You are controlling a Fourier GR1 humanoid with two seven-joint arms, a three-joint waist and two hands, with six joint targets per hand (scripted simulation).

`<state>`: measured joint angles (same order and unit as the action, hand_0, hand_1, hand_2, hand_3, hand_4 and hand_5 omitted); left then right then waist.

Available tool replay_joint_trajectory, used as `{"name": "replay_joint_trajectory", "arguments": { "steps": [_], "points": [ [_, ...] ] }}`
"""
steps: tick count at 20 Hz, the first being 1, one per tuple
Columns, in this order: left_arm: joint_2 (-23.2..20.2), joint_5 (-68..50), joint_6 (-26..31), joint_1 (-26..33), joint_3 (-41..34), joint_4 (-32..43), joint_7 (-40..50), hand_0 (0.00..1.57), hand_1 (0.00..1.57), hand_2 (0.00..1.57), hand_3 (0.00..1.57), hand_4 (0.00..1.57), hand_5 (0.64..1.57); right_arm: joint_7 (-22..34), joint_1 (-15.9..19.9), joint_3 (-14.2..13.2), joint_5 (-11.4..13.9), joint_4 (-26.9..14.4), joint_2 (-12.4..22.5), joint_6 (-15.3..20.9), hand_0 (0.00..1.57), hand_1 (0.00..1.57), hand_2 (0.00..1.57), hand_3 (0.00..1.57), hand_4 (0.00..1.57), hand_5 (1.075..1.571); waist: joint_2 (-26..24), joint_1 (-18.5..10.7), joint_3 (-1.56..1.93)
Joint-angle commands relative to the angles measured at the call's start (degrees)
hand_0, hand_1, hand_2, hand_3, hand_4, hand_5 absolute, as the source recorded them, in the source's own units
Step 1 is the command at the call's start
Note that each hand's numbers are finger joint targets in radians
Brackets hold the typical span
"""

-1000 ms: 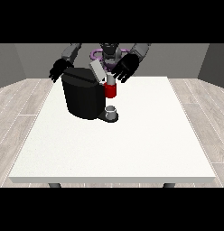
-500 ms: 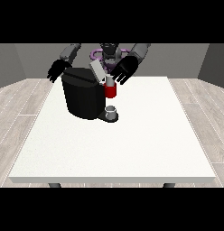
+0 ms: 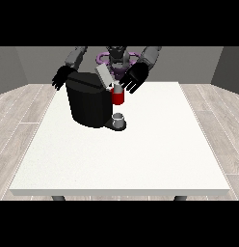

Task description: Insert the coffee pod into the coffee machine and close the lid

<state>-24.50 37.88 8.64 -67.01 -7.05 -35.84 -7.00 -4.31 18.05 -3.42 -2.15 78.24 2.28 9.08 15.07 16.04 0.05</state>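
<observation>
Under the coffee machine (image 3: 90, 103), a cup (image 3: 119, 119) stands.

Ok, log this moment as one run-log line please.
lid: raised | hand at the view's right: open, beside lid | hand at the view's left: open, behind coffee machine | cup: on tray

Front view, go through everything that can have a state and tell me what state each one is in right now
Coffee machine: upright on the table.
Lid: raised, tilted, not closed.
Red part of the machine's head: exposed below the lid.
Cup: upright on the machine's base.
Hand at the view's right: open, fingers spread, beside the lid.
Hand at the view's left: open, behind the machine's top corner, holding nothing.
Coffee pod: cannot be made out.
</observation>
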Motion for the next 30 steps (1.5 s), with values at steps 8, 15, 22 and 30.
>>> {"name": "replay_joint_trajectory", "arguments": {
  "steps": [8, 15, 22, 30],
  "points": [
    [2.73, 1.75, -2.38, 0.95, 0.94, 0.74, 1.25, 1.16, 1.16, 1.19, 1.06, 0.46, 1.571, 0.56, 0.05, 0.24, 0.42, -0.06, 0.27, 0.17, 0.00, 0.00, 0.00, 0.00, 0.38, 1.571, 0.18, 0.62, -0.03],
    [-0.94, 1.58, 1.07, 1.13, 0.79, 0.19, -3.67, 1.06, 1.06, 1.11, 0.94, 0.39, 1.571, -0.01, 2.45, -2.36, -1.22, -0.52, 1.83, -0.26, 0.00, 0.00, 0.00, 0.00, 0.43, 1.571, 0.76, -1.86, -0.04],
    [0.78, 2.91, -0.96, 1.06, 1.35, -0.19, -1.71, 1.07, 1.07, 1.12, 0.93, 0.37, 1.571, -1.39, 0.28, -1.29, -0.60, -1.57, 0.87, -0.23, 0.00, 0.00, 0.00, 0.00, 0.46, 1.571, -0.67, -1.26, -0.03],
    [-4.50, 5.38, 4.82, -0.92, 2.84, 1.51, -3.50, 0.00, 0.00, 0.00, 0.00, 0.00, 1.571, -2.28, 0.06, 0.13, 0.79, -0.84, -0.83, 1.61, 0.00, 0.00, 0.00, 0.00, 0.36, 1.571, 0.88, -0.35, -0.02]
  ]
}}
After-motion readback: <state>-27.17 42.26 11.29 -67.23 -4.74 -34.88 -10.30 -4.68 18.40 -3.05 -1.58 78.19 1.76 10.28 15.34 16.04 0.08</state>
